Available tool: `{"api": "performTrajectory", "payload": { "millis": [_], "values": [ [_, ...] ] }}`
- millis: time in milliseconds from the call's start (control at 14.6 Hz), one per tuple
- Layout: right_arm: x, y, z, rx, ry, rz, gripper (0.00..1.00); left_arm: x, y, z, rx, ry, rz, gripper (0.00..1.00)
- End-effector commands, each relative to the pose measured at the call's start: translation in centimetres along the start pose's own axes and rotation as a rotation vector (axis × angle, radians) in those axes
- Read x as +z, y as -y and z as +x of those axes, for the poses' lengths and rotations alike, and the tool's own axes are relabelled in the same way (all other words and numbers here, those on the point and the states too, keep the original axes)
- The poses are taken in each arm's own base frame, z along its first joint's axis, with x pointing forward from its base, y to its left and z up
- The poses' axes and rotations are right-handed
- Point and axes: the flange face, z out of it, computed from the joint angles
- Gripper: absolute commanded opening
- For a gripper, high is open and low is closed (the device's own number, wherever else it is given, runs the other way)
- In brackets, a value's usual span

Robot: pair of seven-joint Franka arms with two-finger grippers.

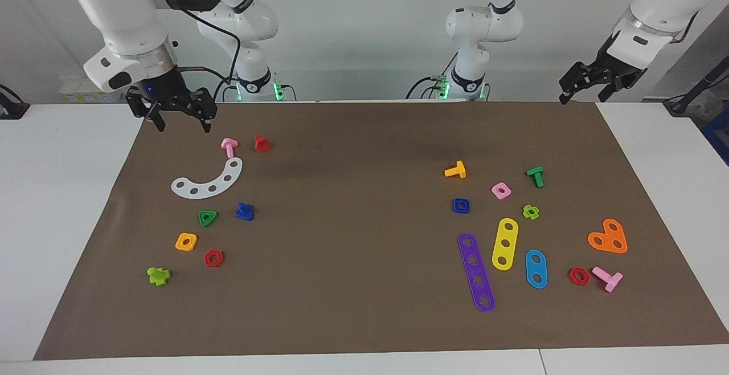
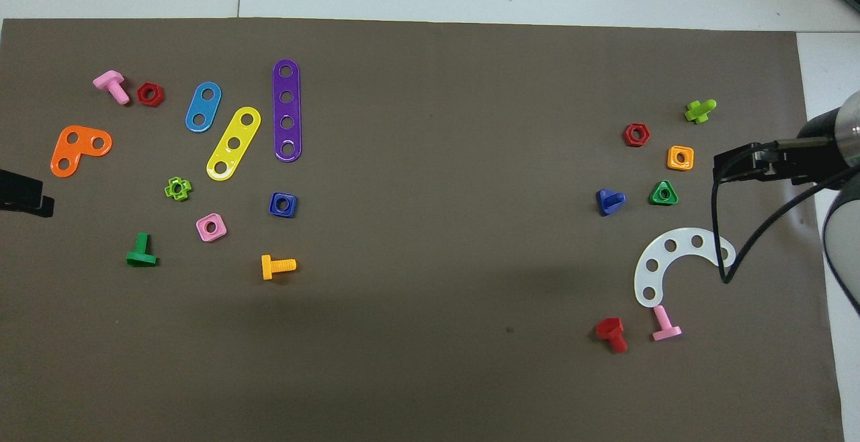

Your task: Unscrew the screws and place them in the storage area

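The dark-blue bolt (image 1: pixel 245 211) with the triangular head lies on the brown paper mat (image 1: pixel 364 318) toward the right arm's end, beside a green triangular nut (image 1: pixel 207 217). It also shows in the overhead view (image 2: pixel 610 201). The blue square nut (image 1: pixel 461 206) lies apart from it toward the left arm's end, also in the overhead view (image 2: pixel 283 204). My right gripper (image 1: pixel 182 124) is open and empty, over the mat's right end, about midway front to back. My left gripper (image 1: pixel 582 97) is open and empty, raised by the middle of the mat's edge at its own end.
Near the blue bolt lie a white curved strip (image 1: pixel 208 181), a pink bolt (image 1: pixel 229 147), a red bolt (image 1: pixel 262 143), and orange and red nuts. Near the blue nut lie purple (image 1: pixel 476 272), yellow and blue strips, an orange bolt (image 1: pixel 455 170) and a pink nut.
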Motion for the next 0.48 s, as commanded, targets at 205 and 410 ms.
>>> {"api": "performTrajectory", "payload": {
  "millis": [205, 410],
  "values": [
    [0.54, -0.09, -2.08, 0.046, 0.045, 0.020, 1.00, -0.04, 0.16, -0.79, -0.009, -0.001, 0.000, 1.00],
    [0.51, -0.30, -1.95, 0.051, 0.041, 0.031, 1.00, -0.04, 0.16, -0.79, -0.009, -0.001, 0.000, 1.00]
  ]
}}
